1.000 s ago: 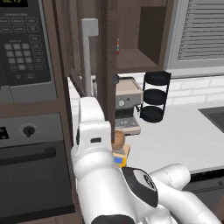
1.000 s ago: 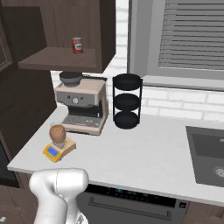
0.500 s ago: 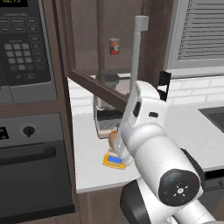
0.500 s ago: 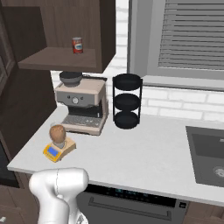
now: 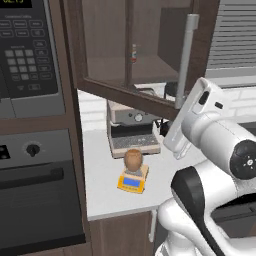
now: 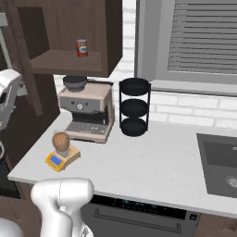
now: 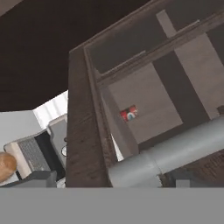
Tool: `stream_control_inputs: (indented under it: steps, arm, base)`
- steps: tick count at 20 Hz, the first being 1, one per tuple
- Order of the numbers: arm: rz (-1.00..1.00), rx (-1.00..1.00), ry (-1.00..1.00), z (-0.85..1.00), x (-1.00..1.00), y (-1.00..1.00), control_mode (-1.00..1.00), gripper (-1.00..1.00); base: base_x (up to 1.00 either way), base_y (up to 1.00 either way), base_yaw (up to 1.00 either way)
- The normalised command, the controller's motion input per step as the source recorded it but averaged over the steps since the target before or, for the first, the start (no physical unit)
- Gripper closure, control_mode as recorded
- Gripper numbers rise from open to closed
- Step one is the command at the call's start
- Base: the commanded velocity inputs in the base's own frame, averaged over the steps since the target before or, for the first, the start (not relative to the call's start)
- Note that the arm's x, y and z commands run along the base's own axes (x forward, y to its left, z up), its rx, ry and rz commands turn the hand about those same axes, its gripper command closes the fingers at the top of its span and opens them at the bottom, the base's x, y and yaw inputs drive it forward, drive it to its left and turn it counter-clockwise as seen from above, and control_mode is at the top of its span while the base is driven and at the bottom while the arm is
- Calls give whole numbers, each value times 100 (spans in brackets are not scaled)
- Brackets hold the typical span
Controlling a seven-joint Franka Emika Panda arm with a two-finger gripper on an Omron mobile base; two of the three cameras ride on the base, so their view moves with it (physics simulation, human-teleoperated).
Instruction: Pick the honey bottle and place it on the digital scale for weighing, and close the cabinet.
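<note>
The amber honey bottle stands upright on the yellow digital scale near the counter's front left corner. The dark brown cabinet stands open, its door swung out over the counter. The door's long grey bar handle runs close across the hand view. My gripper is open, its fingertips spread wide at the handle's end. My white hand sits right by the handle's lower end.
A beige espresso machine stands behind the scale. A red can sits on the cabinet shelf. A black three-tier rack stands mid-counter, a sink lies right. The microwave and oven stand left.
The cabinet door has swung steadily to the right in the left base view, with my hand moving along at its handle. The honey bottle and scale have not moved.
</note>
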Motion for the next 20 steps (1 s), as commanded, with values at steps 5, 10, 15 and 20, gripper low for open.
stream_control_inputs:
  steps: [5, 10, 15, 20]
  arm:
    - [-4, 5, 17, 5, 100, -50, -100, -100]
    - [0, 7, 11, 0, 99, -42, -100, -100]
    - [2, 10, -3, -5, 100, -30, -100, -100]
    - [0, 3, -6, -5, 91, -7, -100, -100]
  base:
    - [0, 0, 0]
    - [0, 0, 0]
    - [0, 0, 0]
    - [0, 0, 0]
